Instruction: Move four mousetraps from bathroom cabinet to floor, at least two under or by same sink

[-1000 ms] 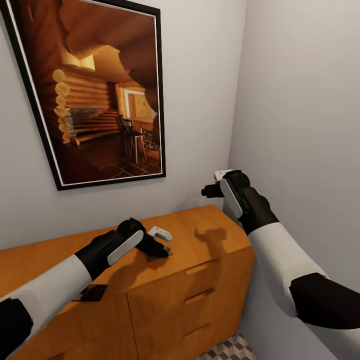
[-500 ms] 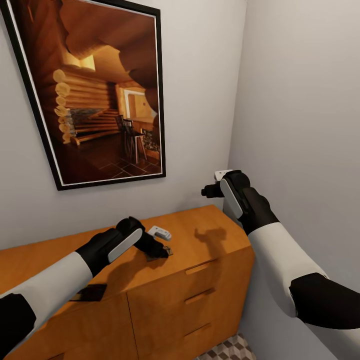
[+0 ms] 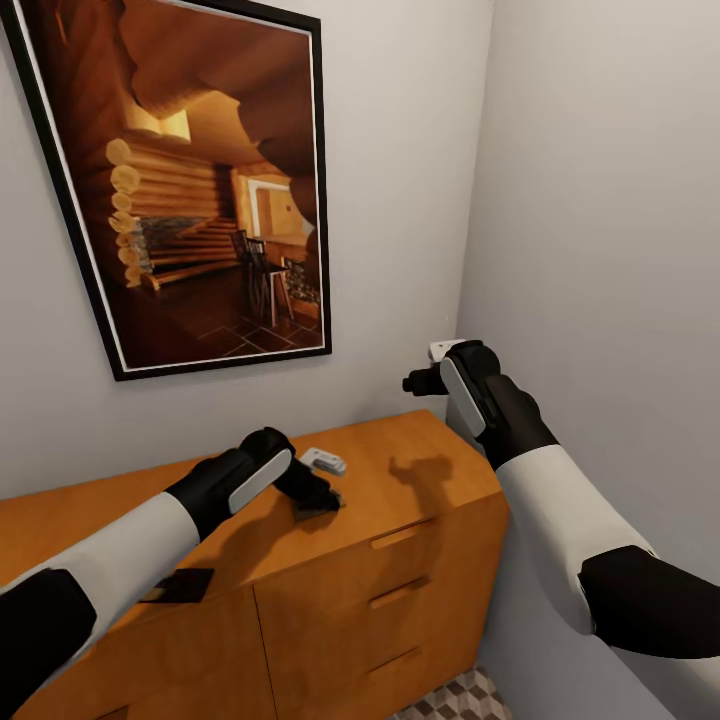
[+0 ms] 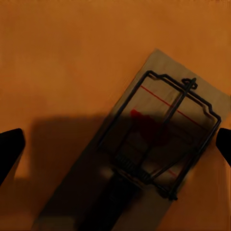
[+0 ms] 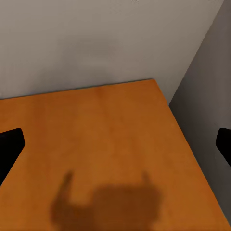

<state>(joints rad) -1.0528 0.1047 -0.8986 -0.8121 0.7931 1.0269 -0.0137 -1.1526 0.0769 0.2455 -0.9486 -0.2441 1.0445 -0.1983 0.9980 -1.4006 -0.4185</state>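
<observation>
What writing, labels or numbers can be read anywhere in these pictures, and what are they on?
None: no readable text.
The mousetrap under the left hand bears only a red line and a red blot.
The framed picture shows a log cabin interior, without lettering.
The cabinet is plain wood.

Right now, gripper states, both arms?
Left gripper: open, fingertips either side of a flat wooden mousetrap on the orange-brown cabinet top.
Right gripper: open, empty, above the cabinet.
</observation>
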